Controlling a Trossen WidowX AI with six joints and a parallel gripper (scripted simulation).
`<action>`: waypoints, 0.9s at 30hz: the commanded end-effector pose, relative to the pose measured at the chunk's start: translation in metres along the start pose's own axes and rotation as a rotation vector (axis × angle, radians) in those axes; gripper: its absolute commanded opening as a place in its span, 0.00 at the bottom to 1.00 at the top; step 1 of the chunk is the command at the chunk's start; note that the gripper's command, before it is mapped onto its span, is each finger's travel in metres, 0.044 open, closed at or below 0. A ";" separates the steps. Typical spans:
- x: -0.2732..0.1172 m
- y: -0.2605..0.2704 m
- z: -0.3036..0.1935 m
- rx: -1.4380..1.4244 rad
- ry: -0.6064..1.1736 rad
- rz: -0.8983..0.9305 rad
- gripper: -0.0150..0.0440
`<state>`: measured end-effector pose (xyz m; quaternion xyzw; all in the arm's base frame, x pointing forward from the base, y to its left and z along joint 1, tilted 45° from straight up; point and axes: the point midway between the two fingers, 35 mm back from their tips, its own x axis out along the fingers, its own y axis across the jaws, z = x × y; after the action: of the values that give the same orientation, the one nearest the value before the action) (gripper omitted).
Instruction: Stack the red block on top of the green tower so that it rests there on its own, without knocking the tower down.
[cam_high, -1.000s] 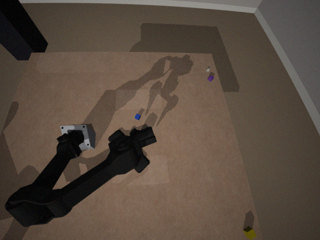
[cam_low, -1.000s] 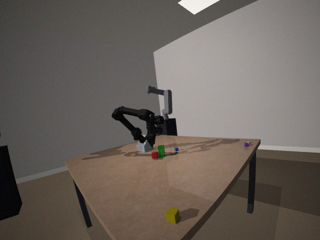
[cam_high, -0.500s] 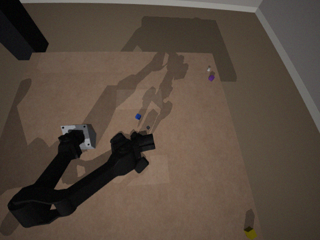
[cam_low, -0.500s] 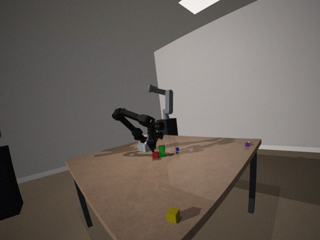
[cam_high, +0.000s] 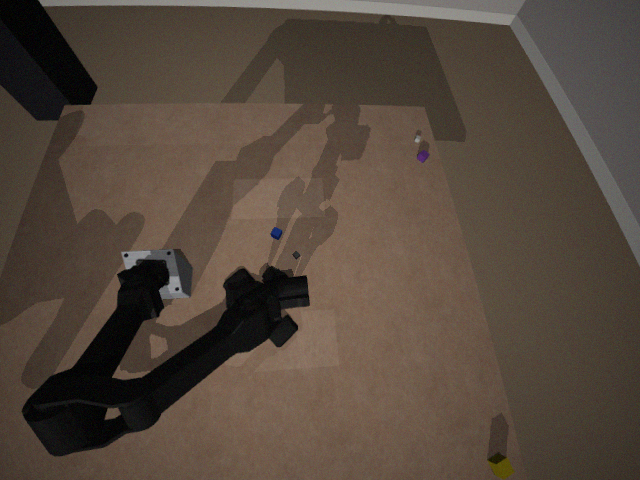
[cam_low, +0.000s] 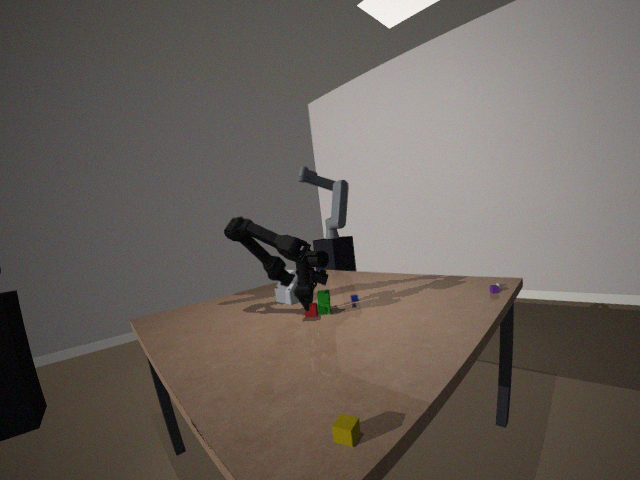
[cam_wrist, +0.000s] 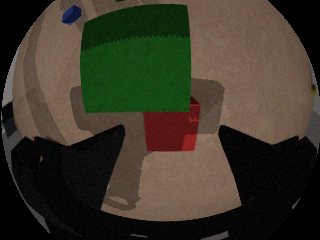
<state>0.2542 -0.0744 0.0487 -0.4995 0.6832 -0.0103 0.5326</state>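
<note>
wrist view: red block is being framed beside green tower.
fingers are being held apart, gripping nothing.

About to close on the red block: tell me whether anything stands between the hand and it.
Nothing visible does. The open hand sits just above the red block; the green tower stands right beside it, close enough to risk a bump.
</note>
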 end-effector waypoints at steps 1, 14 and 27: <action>0.009 0.002 -0.001 -0.009 0.007 0.001 1.00; 0.027 0.002 -0.003 -0.009 0.010 -0.002 1.00; 0.027 0.002 -0.003 -0.009 0.010 -0.002 1.00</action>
<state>0.2524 -0.0932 0.0296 -0.5007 0.6852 -0.0101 0.5288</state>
